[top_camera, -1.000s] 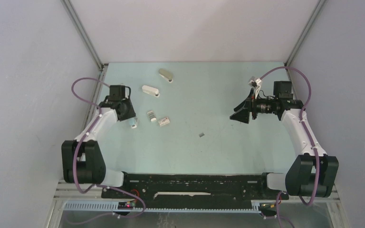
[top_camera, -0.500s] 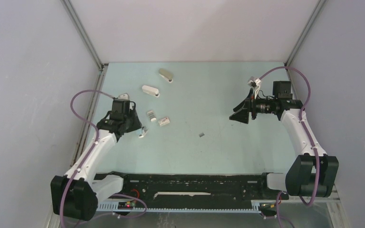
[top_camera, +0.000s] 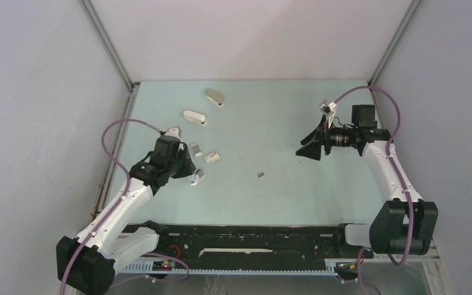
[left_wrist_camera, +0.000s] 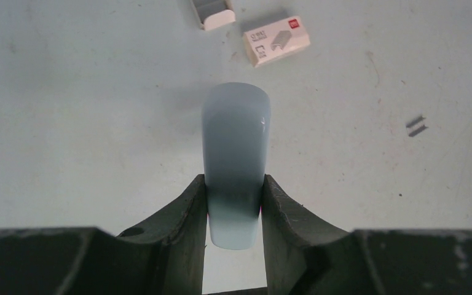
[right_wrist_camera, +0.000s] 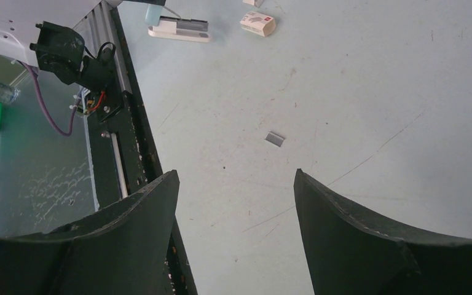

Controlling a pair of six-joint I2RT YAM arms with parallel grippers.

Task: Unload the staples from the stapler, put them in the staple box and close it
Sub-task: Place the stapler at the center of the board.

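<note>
Holds pale-blue stapler (left_wrist_camera: 236, 123) pinched by rear end in left tool (left_wrist_camera: 233, 184); holds right tool (right_wrist_camera: 235, 178) spread, empty. Note staples (left_wrist_camera: 416, 126) loose on tabletop (top_camera: 283, 196), 3 o'clock from stapler. Risk: slip from smooth shell, shallow pinch.

Pale grey walls (top_camera: 31, 92), aluminium corner posts (top_camera: 109, 46), scuffed mint-green table (top_camera: 270, 203), even light.

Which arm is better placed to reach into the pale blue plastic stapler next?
Right, probably. The right tool is open and empty, while the left tool is clamped on the pale blue plastic stapler, so it is busy holding.
</note>
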